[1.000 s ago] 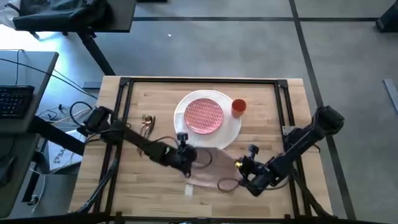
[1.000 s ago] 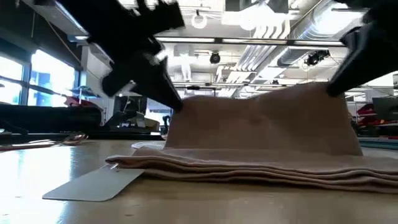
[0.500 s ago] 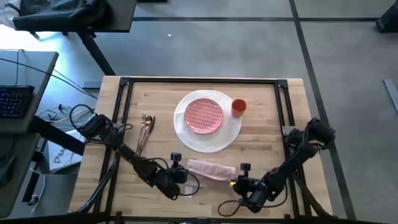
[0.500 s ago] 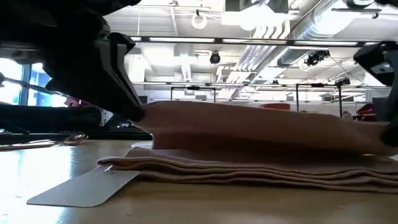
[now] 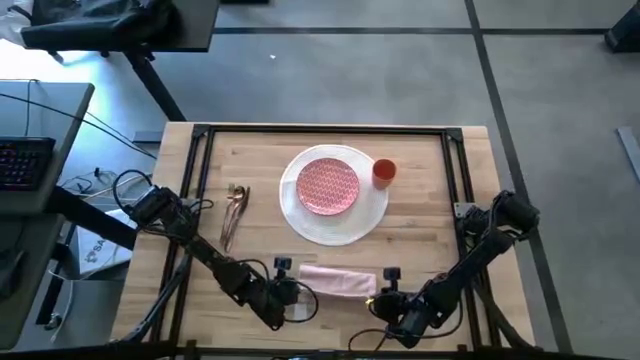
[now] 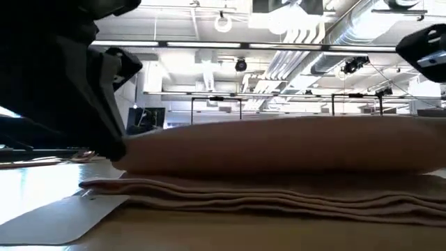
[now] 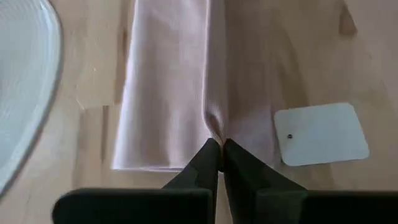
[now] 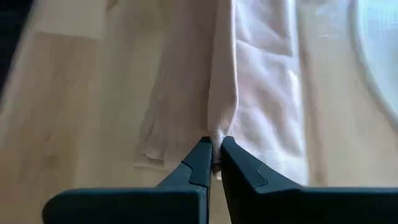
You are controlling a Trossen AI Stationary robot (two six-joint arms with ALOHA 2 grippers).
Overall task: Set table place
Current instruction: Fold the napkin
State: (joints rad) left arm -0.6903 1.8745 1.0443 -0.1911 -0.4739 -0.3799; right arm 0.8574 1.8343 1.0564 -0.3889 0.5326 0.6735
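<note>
worktop [image 5: 250, 150] planks are spreading wide inside a black rail frame, and both dark arms are reaching in toward its near edge. sitting toward the far middle is the large white plate [image 5: 352, 226] with the smaller red-patterned plate [image 5: 328, 185] lying on it, the orange cup [image 5: 384, 173] standing just beside the white rim on the right arm's side, and the copper cutlery [image 5: 235, 210] lying apart on the left arm's side. near the front edge, between the two arms and clear of the white plate, the pink napkin [image 5: 336, 280] is lying as a long folded strip; in the low view its upper layer is bulging above flatter folds beneath. the left claw [image 7: 216, 152] is pinching one end of the upper fold with its fingers closed tight on the cloth, and the right claw [image 8: 213, 149] is doing the same at the opposite end, also fully closed on a ridge of fabric. a small white card [image 7: 321, 133] is lying on the wood just beside the napkin near the left claw. the step in hand appears to be folding and laying the napkin. next, both claws are likely needing to lower together, let go at the same time, and lift straight off so the fold is not dragged open.
</note>
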